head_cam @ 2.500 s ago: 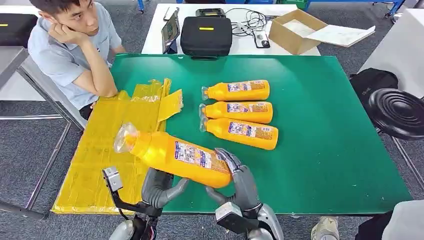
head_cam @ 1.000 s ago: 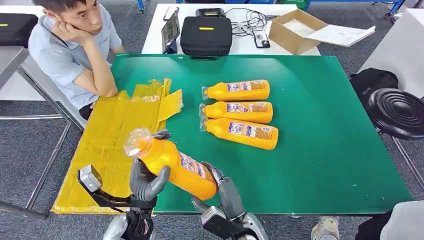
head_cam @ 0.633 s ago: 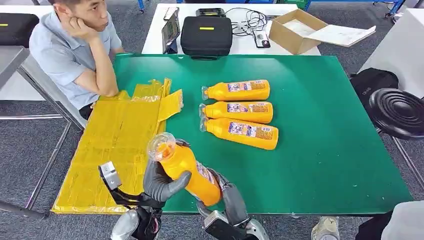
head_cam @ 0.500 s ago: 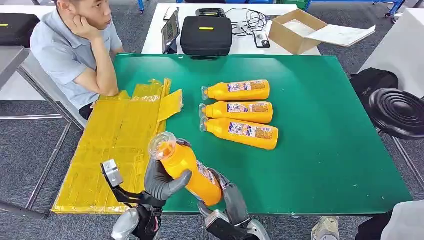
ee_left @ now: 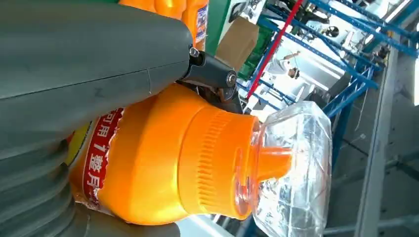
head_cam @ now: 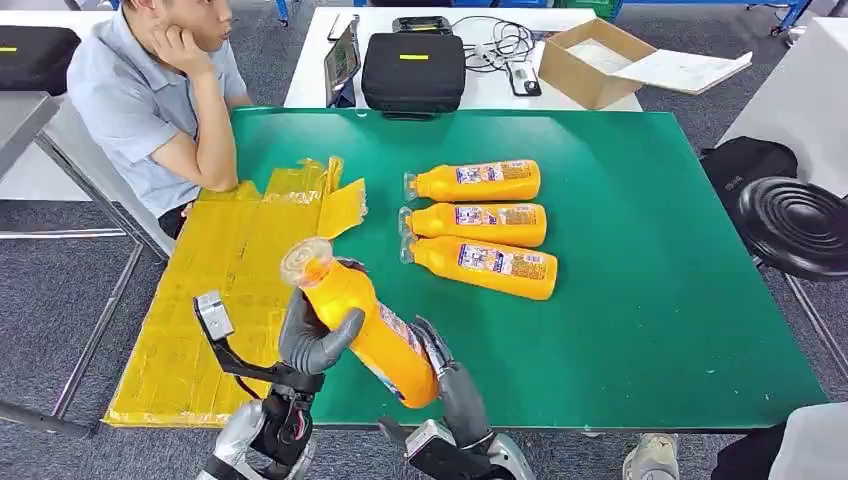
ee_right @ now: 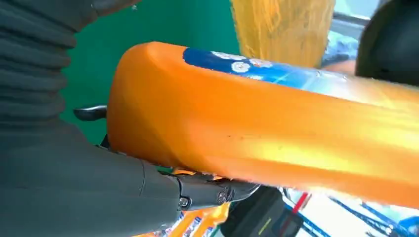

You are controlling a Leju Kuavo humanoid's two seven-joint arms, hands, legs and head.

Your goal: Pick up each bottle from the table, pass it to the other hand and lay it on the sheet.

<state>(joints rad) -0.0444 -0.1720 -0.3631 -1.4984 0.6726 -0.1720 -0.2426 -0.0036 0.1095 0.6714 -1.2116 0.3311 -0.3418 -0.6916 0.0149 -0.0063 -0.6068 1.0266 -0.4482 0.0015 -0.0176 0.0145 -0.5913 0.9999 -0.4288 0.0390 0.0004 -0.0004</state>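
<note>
A: Where is the orange bottle (head_cam: 360,325) right now?
B: It is up in the air, tilted, above the near edge of the green surface (head_cam: 640,300), just beside the yellow sheet (head_cam: 225,290). Its clear cap (head_cam: 305,262) points up and away.
A: Who holds it?
B: The left hand alone. The left hand (head_cam: 315,335) wraps around the part near the cap. The right hand (head_cam: 445,375) is open by the bottom end.
A: And the others?
B: Three more bottles (head_cam: 480,225) lie side by side on the green. A person (head_cam: 155,100) sits at the far left corner, one elbow on the sheet
</note>
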